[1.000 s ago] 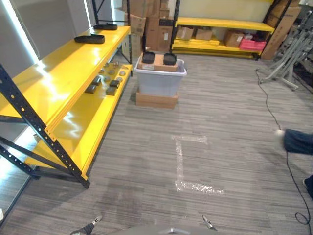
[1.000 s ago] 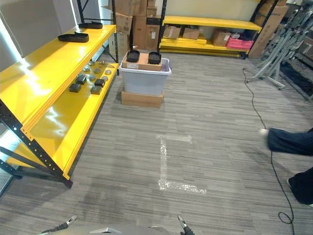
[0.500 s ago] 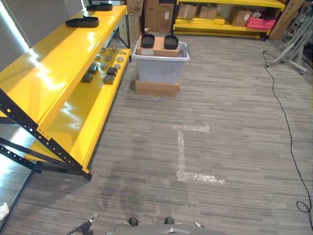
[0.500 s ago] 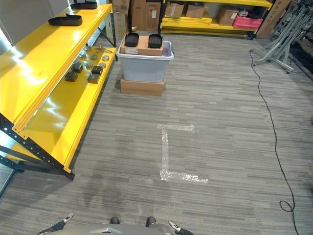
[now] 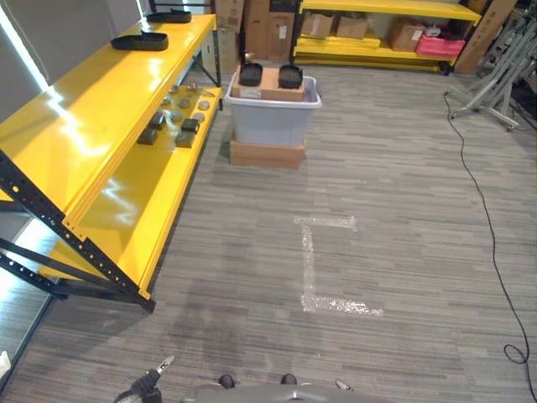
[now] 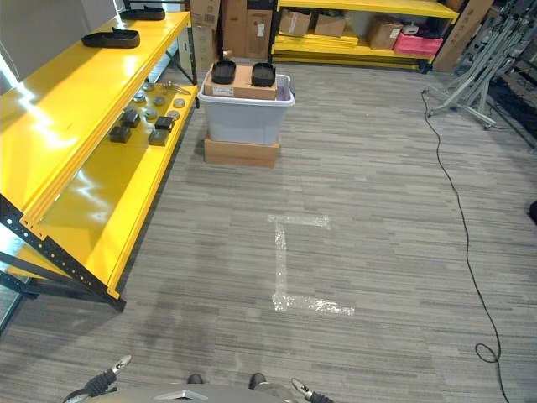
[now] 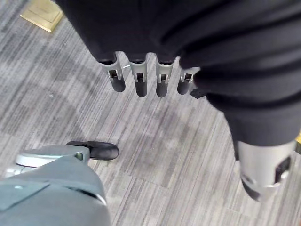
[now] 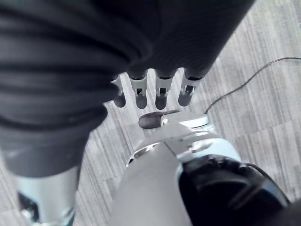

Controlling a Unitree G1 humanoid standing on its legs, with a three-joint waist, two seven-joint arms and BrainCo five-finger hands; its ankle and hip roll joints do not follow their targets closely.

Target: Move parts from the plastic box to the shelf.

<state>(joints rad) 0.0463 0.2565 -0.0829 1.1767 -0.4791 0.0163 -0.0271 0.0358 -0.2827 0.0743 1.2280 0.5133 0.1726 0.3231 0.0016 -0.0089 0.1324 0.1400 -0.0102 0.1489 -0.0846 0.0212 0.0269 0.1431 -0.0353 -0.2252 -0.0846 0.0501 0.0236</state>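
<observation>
Hands first: my left hand [image 7: 146, 80] hangs over bare grey floor [image 7: 155, 150], fingers [image 7: 138, 82] straight and relaxed, thumb [image 7: 263, 174] apart from them, nothing in the palm. My right hand [image 8: 155, 92] is in the same condition, fingers [image 8: 161, 96] loose and straight, holding nothing. In the head views both hands sit at the bottom edge, the left at the lower left corner [image 5: 144, 384] and the right just right of centre [image 6: 300, 390].

Parts and box lie well away from either hand, at the far end of the floor. A taped L-shaped mark [image 5: 317, 269] lies on the floor between me and the box. The grey plastic box [image 5: 268, 117] stands on a flat cardboard base [image 5: 266, 154], just beside the far end of the long yellow shelf [image 5: 92, 117] on my left. Across the box's top lies a brown carton [image 5: 270, 84], with two black parts [image 5: 251, 74] resting at its left and right ends.

On the shelf's lower deck [image 5: 143, 210], close to the box, a cluster of small dark and round metal pieces [image 5: 176, 126] is laid out. On the upper deck two black trays [image 5: 141, 41] sit apart, one behind the other, toward the far end.

Beyond the box a second yellow rack [image 5: 382, 34] carries cardboard boxes [image 5: 403, 34] and a pink item [image 5: 439, 46]. Metal stands [image 5: 495, 88] occupy the far right.
</observation>
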